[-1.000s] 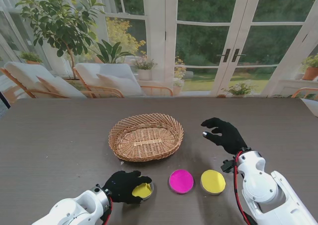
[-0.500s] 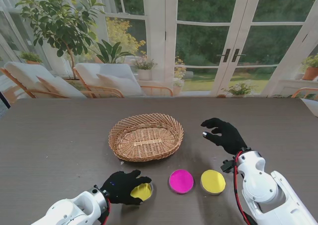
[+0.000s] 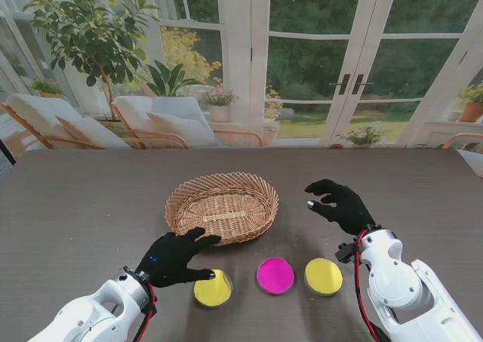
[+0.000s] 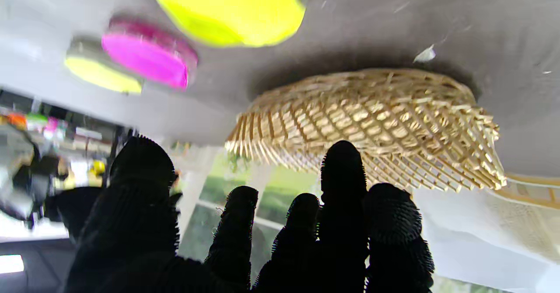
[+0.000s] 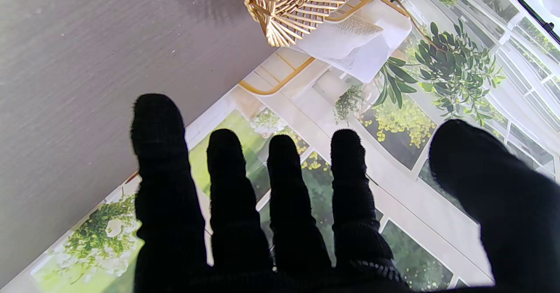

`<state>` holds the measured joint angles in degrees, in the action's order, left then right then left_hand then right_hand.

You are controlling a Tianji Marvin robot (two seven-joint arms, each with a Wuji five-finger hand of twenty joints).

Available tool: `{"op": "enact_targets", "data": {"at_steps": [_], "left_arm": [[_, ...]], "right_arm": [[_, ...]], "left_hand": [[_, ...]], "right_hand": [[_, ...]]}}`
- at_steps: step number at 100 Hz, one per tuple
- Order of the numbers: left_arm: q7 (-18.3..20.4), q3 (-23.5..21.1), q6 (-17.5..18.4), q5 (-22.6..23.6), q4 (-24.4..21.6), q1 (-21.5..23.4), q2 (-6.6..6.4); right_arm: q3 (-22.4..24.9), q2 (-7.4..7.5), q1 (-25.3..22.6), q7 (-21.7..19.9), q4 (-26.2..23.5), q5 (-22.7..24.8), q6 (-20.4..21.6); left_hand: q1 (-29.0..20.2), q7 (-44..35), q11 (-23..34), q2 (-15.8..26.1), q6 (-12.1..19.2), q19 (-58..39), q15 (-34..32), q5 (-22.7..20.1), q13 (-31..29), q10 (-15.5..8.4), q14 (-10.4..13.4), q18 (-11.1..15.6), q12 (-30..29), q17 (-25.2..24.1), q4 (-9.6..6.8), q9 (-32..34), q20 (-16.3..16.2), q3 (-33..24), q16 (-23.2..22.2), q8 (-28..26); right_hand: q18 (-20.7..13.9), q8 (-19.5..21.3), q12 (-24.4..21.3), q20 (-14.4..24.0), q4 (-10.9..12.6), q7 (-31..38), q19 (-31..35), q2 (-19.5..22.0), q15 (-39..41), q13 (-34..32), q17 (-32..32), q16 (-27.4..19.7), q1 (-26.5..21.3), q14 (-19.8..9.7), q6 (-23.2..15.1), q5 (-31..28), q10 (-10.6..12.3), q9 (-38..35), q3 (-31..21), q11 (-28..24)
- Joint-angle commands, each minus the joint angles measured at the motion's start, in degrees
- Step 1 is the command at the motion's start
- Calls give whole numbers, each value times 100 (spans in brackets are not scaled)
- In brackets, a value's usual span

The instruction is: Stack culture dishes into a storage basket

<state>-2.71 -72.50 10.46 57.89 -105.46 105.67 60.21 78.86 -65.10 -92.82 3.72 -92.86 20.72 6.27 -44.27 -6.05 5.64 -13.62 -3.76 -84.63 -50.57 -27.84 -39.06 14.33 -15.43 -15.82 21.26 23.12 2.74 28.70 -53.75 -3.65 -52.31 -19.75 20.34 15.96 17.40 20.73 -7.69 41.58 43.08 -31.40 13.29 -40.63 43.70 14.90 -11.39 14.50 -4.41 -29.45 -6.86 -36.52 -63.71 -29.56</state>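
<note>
Left hand (image 3: pixel 172 257): black glove, fingers spread and holding nothing. It hovers between the basket and the nearest dish, fingertips (image 3: pixel 205 240) right by the basket's near rim.
Left yellow dish (image 3: pixel 213 289): flat on the table (image 3: pixel 75 206), just to the right of and nearer to me than the left hand. Thumb tip is close to its edge, can't tell if it touches. Nothing gripping it.
Left wrist view: same yellow dish (image 4: pixel 227 8) sits clear of the fingers (image 4: pixel 343 170), which point at the basket wall (image 4: pixel 372 118). A bit blurry though.
Magenta dish (image 3: pixel 275 275): on the table, just right of the yellow one, not touching it.
Right yellow dish (image 3: pixel 324 275): beside the magenta one, nearer to me than the right hand.
Basket (image 3: pixel 222 207): wicker, oval, nothing in it.
Right hand (image 3: pixel 341 204): loose and open, fingers curled a little, holding nothing, to the right of the basket and well apart from all the dishes.
Right wrist view: fingers (image 5: pixel 227 188) splayed.
</note>
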Motion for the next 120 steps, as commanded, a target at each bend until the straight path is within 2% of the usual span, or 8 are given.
{"op": "enact_targets", "data": {"at_steps": [1, 25, 36, 47, 59, 72, 81, 120], "left_arm": [[64, -85, 43, -28, -129, -108, 57], [220, -371, 127, -882, -125, -294, 137], [185, -456, 139, -1154, -73, -379, 173], [266, -557, 152, -1567, -24, -475, 200], [237, -630, 164, -2013, 99, -610, 253], [197, -694, 186, -2417, 225, -721, 299], [182, -735, 240, -2561, 322, -786, 314], [468, -820, 290, -3135, 497, -880, 309]], "right_arm": [[-21, -8, -22, -90, -17, 12, 13], [-20, -9, -21, -89, -12, 9, 8], [-18, -9, -25, -87, -15, 13, 2], [-23, -4, -27, -103, -17, 23, -2], [-39, 5, -35, -122, -23, 65, 2], [-57, 21, -64, -152, -58, 148, -7], [-64, 35, -104, -178, -108, 220, -34], [56, 119, -450, -332, -704, 793, -287]], "left_hand": [[-197, 44, -19, 253, -64, 156, 268, 103, 198, -13, -153, -137, -76, -198, -207, 79, -134, 168, 134, 27], [-345, -16, 3, 347, -218, 1746, 2057, -106, 646, 12, -551, -574, -70, -958, -231, 388, 333, 286, 1170, -35], [-360, -13, -42, 367, -216, 2793, 2848, -121, 834, -29, -621, -692, -135, -1263, -235, 365, 816, 323, 1740, -31], [-393, 22, -147, 396, -264, 4240, 3746, -86, 1196, -55, -649, -758, -326, -1607, -242, 189, 1483, 342, 2472, 5], [-410, 37, -206, 418, -302, 5389, 4238, -60, 1494, -68, -600, -812, -500, -1688, -245, 64, 1893, 368, 2956, 32], [-404, 44, -253, 455, -332, 6236, 4460, -60, 1750, -61, -570, -821, -605, -1686, -242, -62, 2047, 383, 3192, 51], [-402, 51, -256, 469, -354, 6632, 4480, -55, 1804, -60, -613, -841, -641, -1599, -241, -102, 1997, 389, 3239, 61], [-417, 89, -302, 586, -480, 7033, 4570, 35, 1995, -12, -664, -854, -695, -1720, -243, -255, 1846, 386, 3303, 82]], "right_hand": [[56, -28, -87, 132, 92, -8, -125, -51, 45, 44, -2564, 38, -78, 21, -32, -27, -81, 27, 133, 83], [58, -25, -85, 134, 92, -2, -129, -44, 46, 48, -2568, 38, -80, 19, -28, -36, -89, 35, 133, 79], [57, -26, -86, 134, 93, -6, -132, -45, 44, 53, -2571, 38, -82, 17, -27, -33, -92, 39, 132, 82], [52, -29, -89, 135, 93, -14, -135, -48, 38, 68, -2575, 36, -83, 28, -34, -17, -93, 53, 136, 88], [52, -31, -90, 134, 88, -24, -144, -69, 32, 84, -2589, 34, -73, 24, -55, 1, -92, 81, 148, 94], [47, -33, -91, 136, 82, -34, -152, -88, 23, 109, -2603, 32, -63, 18, -69, 24, -86, 122, 172, 101], [45, -34, -92, 140, 80, -46, -157, -100, 15, 132, -2612, 30, -60, 26, -75, 48, -101, 152, 195, 104], [11, -46, -106, 160, 53, -124, -212, -153, -50, 312, -2691, 15, 39, -5, -174, 129, -67, 350, 409, 146]]}}
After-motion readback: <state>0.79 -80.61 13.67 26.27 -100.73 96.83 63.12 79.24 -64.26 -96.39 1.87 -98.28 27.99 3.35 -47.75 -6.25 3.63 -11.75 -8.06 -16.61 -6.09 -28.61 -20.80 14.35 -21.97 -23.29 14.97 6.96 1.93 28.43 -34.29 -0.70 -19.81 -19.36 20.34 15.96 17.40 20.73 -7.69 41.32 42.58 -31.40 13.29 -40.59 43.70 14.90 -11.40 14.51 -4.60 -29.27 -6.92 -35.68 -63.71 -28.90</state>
